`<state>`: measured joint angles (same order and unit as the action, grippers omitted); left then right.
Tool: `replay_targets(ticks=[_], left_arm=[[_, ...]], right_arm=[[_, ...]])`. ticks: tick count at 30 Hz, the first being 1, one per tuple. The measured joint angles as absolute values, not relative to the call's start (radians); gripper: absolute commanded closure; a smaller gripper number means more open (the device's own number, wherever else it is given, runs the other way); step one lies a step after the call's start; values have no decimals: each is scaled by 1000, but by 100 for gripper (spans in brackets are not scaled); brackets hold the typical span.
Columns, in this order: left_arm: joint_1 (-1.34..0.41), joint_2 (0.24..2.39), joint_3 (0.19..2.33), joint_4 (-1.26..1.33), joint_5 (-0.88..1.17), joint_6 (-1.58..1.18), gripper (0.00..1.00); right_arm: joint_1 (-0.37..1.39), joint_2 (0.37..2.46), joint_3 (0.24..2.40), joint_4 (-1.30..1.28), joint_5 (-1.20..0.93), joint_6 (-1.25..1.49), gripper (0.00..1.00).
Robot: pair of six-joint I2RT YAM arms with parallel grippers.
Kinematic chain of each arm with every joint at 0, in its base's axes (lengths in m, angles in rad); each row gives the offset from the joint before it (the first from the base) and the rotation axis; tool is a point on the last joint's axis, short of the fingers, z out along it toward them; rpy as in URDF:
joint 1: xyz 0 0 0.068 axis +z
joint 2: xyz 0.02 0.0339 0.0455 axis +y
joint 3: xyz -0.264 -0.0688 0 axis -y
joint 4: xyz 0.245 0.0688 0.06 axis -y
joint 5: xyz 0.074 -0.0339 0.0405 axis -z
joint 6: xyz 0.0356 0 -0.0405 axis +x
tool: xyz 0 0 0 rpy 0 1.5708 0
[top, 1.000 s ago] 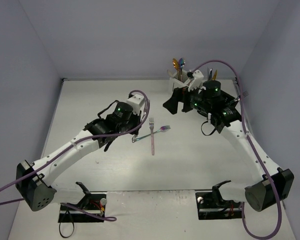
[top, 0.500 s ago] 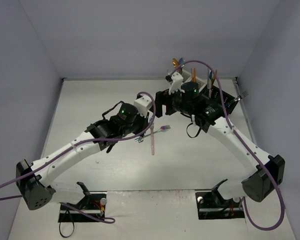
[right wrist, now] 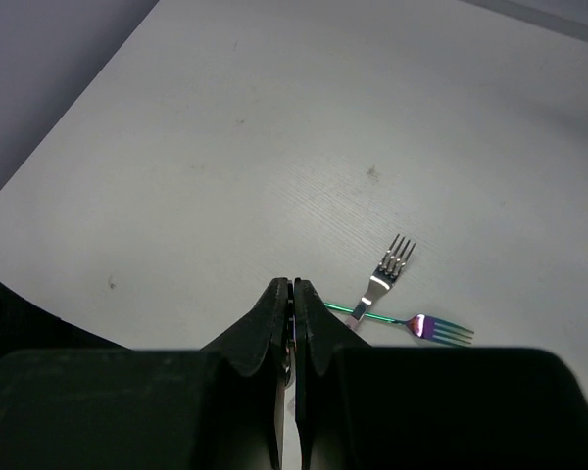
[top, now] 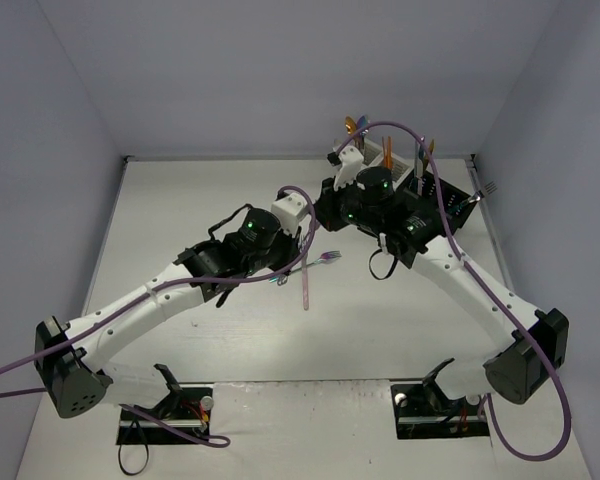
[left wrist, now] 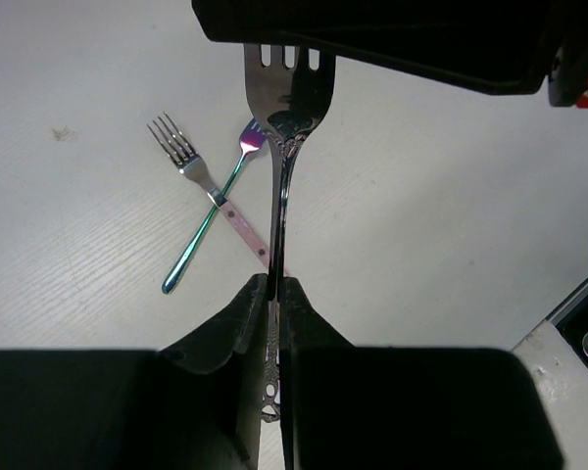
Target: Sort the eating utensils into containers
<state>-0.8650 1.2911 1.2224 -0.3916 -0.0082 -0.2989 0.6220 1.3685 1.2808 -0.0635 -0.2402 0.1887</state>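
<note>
Nearest you, two loose utensils lie crossed on the white table (top: 180, 200): a pink-handled fork with silver tines (left wrist: 243, 227) and a slim iridescent blue-green fork (left wrist: 191, 250). Leave them for now.

Above them your left gripper (left wrist: 275, 286) pinches the handle of an ornate silver fork (left wrist: 282, 147), whose tines reach under the right gripper (right wrist: 292, 289). The right fingers are pressed together on a thin bright sliver. I take that to be the tines, so this looks like a mid-air hand-over.

To do it well, confirm the right hold is firm before you loosen the left. It should sit toward the fork's neck, not on the slippery tine tips. Then part the left fingers slowly and draw back straight along the handle, so the fork does not swing.

Beyond stand the white slotted caddy (top: 372, 157) and the black slotted caddy (top: 450, 192), both holding utensils. Choose the compartment by utensil type.
</note>
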Motion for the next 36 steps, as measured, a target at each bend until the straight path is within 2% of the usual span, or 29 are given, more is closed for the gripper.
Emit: replay_targets(ticks=[3,4,7,11,16,24,36], left_arm=[[-865,1294,1222,-390,-34,-306,46],[-865,1294,1222,-392,-46,-310,42],[-856,1294,1221,-395,-85,-326,17],[-825,1294,1205,-407,-127,-354,3],[-750,1291,1127,-430,-155,-382,3],[-633,1244,975,-492,-150,-401,3],[-607,1214,944,-519,-95,-441,3]], right_arm=[[623,1361,1275,-65,-196,166,100],[620,1355,1271,-67,-167,155,100],[590,1335,1266,-76,-80,107,100],[477,1303,1266,-78,20,45,100],[229,1293,1280,-79,163,-56,100],[-104,1367,1364,-16,230,-118,100],[-213,1621,1477,76,207,-134,100]])
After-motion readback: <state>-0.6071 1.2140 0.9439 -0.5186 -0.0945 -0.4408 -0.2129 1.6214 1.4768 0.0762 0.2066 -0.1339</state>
